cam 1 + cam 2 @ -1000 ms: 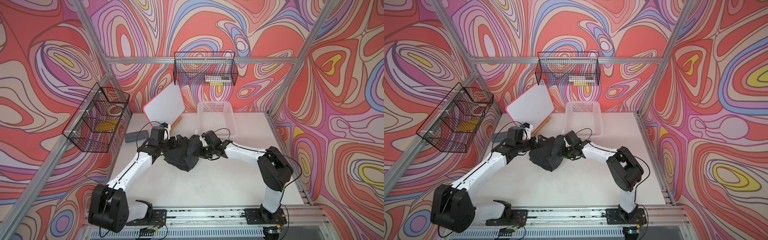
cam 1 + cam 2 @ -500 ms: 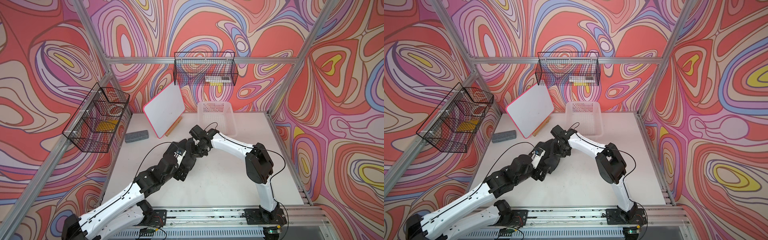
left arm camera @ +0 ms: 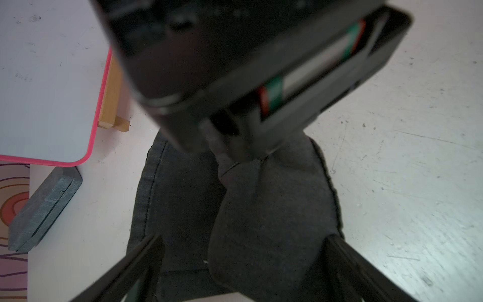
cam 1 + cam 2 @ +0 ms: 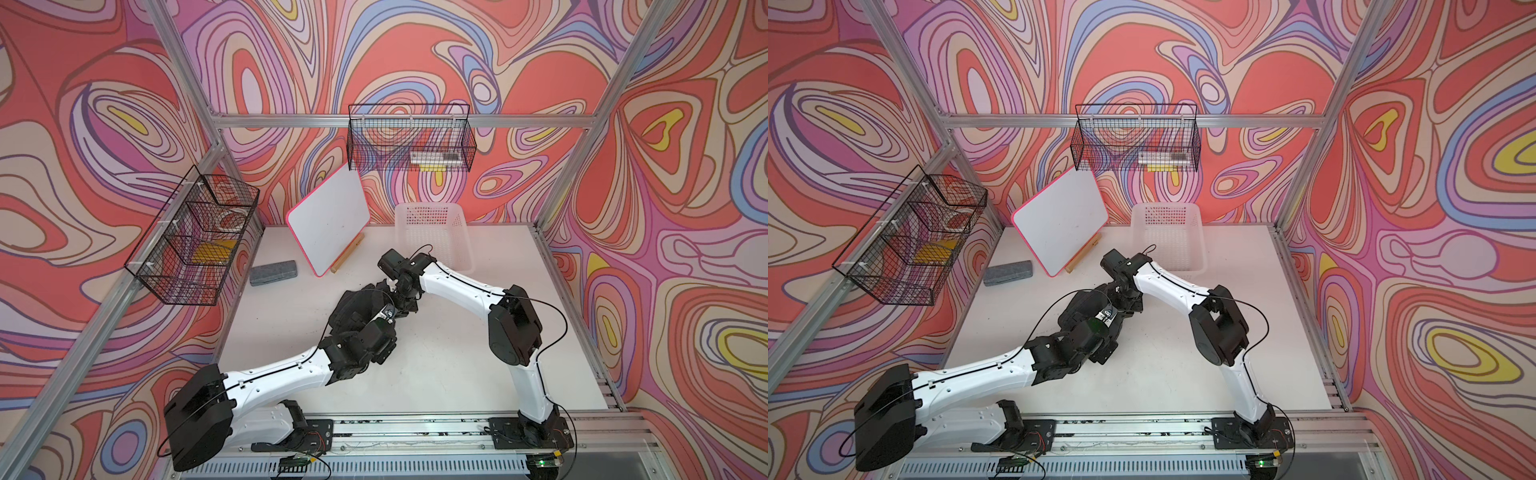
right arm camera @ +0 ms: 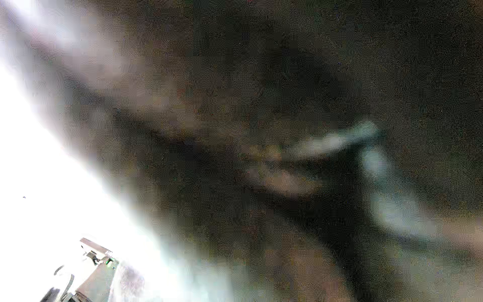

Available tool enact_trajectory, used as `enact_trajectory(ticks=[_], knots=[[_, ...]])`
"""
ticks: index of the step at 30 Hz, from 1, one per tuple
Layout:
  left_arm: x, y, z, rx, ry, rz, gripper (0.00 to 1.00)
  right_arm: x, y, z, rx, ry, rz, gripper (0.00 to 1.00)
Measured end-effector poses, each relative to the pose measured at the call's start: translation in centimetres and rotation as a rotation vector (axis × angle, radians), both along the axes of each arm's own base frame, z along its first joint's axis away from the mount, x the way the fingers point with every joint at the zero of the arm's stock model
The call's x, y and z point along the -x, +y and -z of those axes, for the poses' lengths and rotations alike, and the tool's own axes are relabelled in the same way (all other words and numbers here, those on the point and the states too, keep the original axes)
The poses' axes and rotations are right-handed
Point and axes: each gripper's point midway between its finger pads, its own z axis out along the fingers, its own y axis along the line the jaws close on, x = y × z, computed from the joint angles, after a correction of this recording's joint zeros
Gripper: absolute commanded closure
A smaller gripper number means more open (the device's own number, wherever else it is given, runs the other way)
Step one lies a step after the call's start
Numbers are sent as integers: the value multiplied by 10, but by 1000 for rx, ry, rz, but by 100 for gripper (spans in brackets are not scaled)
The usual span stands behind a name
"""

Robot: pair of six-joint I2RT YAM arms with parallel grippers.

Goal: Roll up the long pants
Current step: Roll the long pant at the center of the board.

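We see the left arm point(image 4: 286, 374) stretched low from the front rail. Its white forearm is nearly level with the table and its black wrist is bent over the table's middle. The left gripper point(image 3: 244, 241) is spread wide, with one finger point(image 3: 142, 257) on each side of the long pants point(image 3: 274, 209), a dark charcoal denim-like bundle with a stitched seam. We cannot tell whether the fingers touch the cloth.

The right arm point(image 4: 457, 286) rises from its base with the elbow high. Its forearm slopes down toward the centre and the wrist is turned downward. The right gripper point(image 3: 230, 153) is clenched on a fold of the pants, which peaks up at its tips. The right wrist view is mostly a dark blur. The pants lie heaped mid-table under both wrists.

A white strip with green and red ends point(image 3: 311, 74) sits in the right gripper's housing, too blurred to read.

The white tabletop point(image 3: 405, 183) is scuffed and scratched. Behind the pants a white pink-rimmed board point(image 4: 328, 220) leans on a wooden stand point(image 4: 349, 253). A grey rectangular eraser block point(image 4: 273, 272) lies just beside it, and a white perforated plastic basket point(image 4: 432, 216) stands at the back. One black wire basket point(image 4: 374, 141) hangs on the back wall and a second wire basket point(image 4: 183, 266) on the left wall. The walls point(image 4: 457, 50) swirl in red, pink, purple and yellow behind an aluminium frame point(image 4: 399, 121).
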Motion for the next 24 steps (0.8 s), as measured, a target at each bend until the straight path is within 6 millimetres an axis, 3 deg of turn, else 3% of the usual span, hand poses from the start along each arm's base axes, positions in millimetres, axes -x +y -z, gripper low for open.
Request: enact_trajectory(ticks=[9, 10, 13, 15, 17, 18, 24], knots=[[-9, -12, 16, 20, 8, -88, 1, -6, 0, 0, -57, 23, 1, 100], [-10, -12, 16, 29, 8, -101, 5, -7, 1, -1, -65, 23, 2, 100], [-11, -16, 17, 75, 21, -133, 30, -10, 2, -2, -84, 22, 3, 100], [-10, -20, 17, 127, 45, -143, 57, -10, 4, -2, -97, 25, 3, 100], [-13, -24, 16, 207, 68, -166, 91, -10, 5, -1, -105, 29, 4, 100], [-16, -21, 16, 254, 85, -195, 100, -9, 5, -1, -107, 33, 2, 100], [-15, -7, 19, 489, 187, -274, 100, -9, 11, 0, -142, 35, -12, 100]])
